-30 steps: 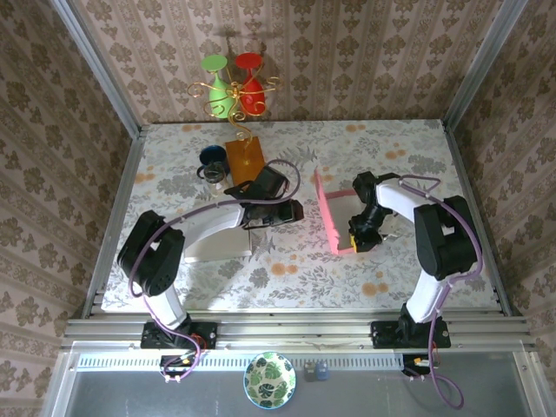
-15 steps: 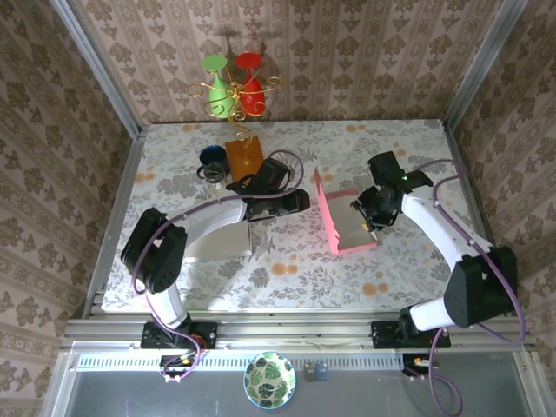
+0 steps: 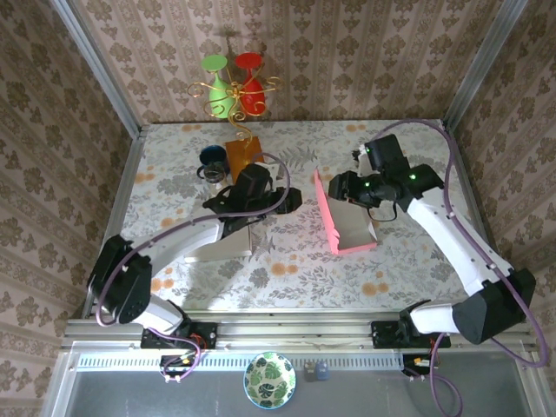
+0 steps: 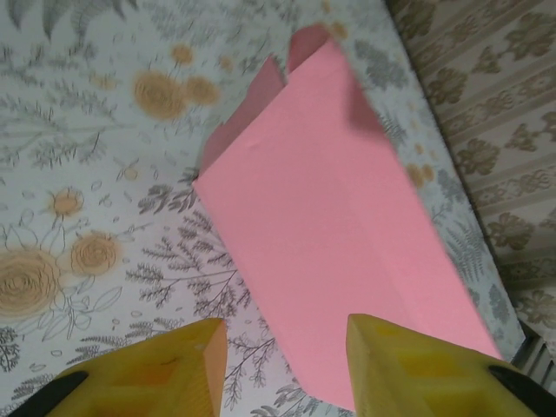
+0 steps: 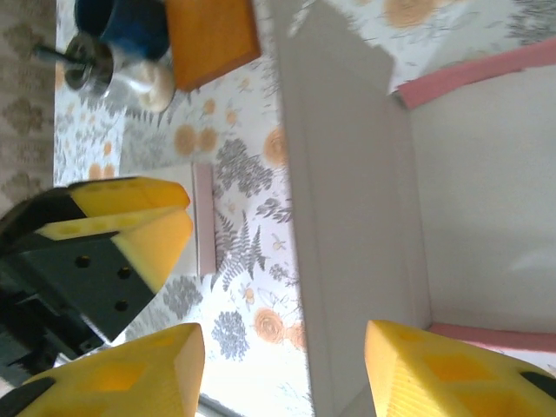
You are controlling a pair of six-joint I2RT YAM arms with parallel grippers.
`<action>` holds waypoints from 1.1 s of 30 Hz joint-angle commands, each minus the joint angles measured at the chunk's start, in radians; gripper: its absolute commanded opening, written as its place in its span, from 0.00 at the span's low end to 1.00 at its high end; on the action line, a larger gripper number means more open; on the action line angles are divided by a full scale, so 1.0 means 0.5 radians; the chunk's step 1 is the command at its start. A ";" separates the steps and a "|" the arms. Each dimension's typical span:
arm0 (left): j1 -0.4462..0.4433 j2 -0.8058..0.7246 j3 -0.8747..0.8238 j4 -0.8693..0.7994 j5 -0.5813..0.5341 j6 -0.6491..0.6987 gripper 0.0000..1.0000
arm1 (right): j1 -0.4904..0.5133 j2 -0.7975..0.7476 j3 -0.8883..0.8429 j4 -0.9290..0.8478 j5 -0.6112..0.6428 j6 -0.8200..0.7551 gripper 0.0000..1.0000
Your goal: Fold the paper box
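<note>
- Table, floral-topped, is the biggest thing we see, and both arms reach over its middle.
- The box sits just right of the table's centre, between the two grippers. It is pink outside and pale inside. We see its left wall standing upright, a low pink wall along its near edge, and its base flat on the table.
- From the left wrist we face the pink outer side of the box. From the right wrist we look down into its pale inside.
- The right gripper hangs over the box's far end with its jaws spread wide and nothing clamped between them. We cannot tell whether it touches the paper.
- The left gripper is near the upright wall on its outer side, apart from it. Its yellow fingers stand partly spread with nothing between them.
- An orange block lies at the far side of the table, beyond the left gripper.
- A blue cup stands just left of the block.
</note>
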 commanded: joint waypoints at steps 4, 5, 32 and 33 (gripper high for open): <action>-0.005 -0.229 -0.134 0.168 -0.022 0.208 0.41 | 0.099 0.303 0.263 -0.310 -0.031 -0.251 0.54; -0.009 -0.279 -0.164 0.186 -0.017 0.235 0.41 | 0.115 0.348 0.301 -0.347 0.000 -0.265 0.53; -0.031 -0.612 -0.342 0.140 -0.067 0.390 0.42 | 0.186 0.632 0.540 -0.156 0.328 0.256 0.01; -0.032 -0.611 -0.343 0.133 -0.067 0.390 0.42 | 0.186 0.630 0.543 -0.147 0.350 0.284 0.00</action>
